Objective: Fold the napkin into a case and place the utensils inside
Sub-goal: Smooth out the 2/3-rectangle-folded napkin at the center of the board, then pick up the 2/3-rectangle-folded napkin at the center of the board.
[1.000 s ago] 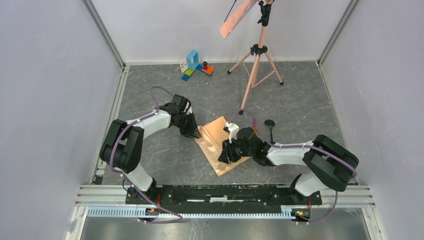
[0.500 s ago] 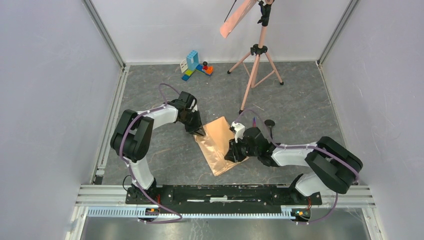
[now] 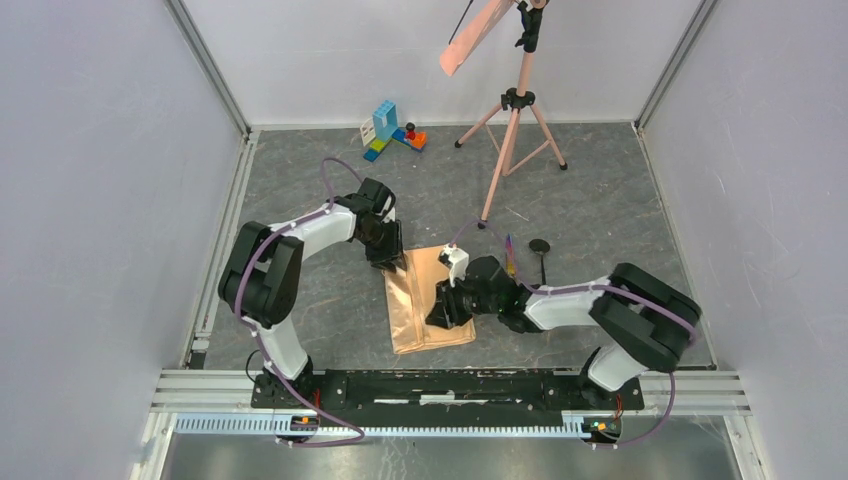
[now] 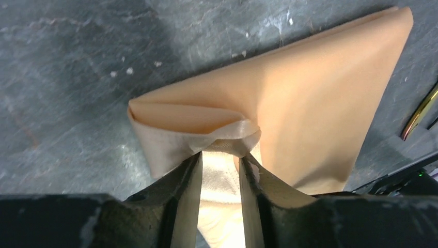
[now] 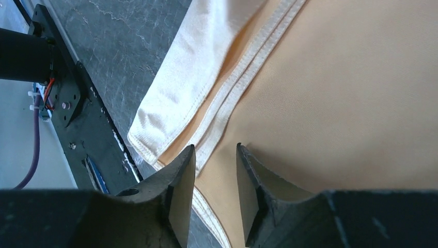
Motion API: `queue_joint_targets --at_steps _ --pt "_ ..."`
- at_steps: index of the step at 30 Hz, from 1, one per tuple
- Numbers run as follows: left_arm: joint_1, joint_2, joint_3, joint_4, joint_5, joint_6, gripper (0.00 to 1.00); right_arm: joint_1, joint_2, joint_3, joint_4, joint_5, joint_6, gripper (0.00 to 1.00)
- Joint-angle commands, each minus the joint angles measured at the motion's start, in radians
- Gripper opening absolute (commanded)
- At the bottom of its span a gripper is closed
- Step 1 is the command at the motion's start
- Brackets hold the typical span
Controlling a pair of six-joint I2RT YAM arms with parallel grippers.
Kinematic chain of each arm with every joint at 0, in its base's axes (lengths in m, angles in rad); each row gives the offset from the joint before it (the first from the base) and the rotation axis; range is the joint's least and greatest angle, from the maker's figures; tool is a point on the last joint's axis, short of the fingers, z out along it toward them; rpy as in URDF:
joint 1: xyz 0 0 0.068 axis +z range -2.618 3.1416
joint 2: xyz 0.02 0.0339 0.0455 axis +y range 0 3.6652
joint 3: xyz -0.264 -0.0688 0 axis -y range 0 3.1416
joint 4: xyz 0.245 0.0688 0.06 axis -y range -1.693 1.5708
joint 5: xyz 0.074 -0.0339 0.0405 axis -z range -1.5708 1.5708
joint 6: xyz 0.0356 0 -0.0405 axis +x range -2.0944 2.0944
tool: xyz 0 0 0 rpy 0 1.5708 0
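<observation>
Napkin [image 3: 412, 315] folded, hems stacked nearside; left gripper [image 4: 221, 155] releases its far fold, right gripper [image 5: 216, 151] narrowly spread on flat cloth, open table [image 3: 320, 300] lying leftward.

pink tripod [image 3: 517, 100]: upright, far side | coloured blocks [image 3: 385, 125]: left of it, well apart

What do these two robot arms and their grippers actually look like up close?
The left arm and the right arm both have white tubular links joined by chunky black joints. A thin purple cable loops along each. The left gripper and the right gripper each end in two black, wedge-shaped fingers with a rough matte surface.
</observation>
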Motion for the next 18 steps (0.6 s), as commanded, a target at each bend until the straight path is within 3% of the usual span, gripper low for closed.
queue_joint_targets --at_steps 1,8,12,18 --pt "-0.009 -0.125 0.026 -0.072 -0.027 0.093 0.41 -0.041 -0.146 -0.023 -0.135 0.015 -0.079 0.43" --pt "-0.039 -0.105 0.021 -0.039 -0.017 0.039 0.41 -0.160 -0.319 -0.083 -0.314 0.031 -0.181 0.56" --pt "-0.045 -0.051 0.019 0.002 -0.045 0.008 0.41 -0.181 -0.346 -0.105 -0.331 0.048 -0.177 0.55" --pt "-0.093 0.049 0.073 0.021 -0.076 0.014 0.41 -0.170 -0.314 -0.182 -0.200 0.048 -0.084 0.44"
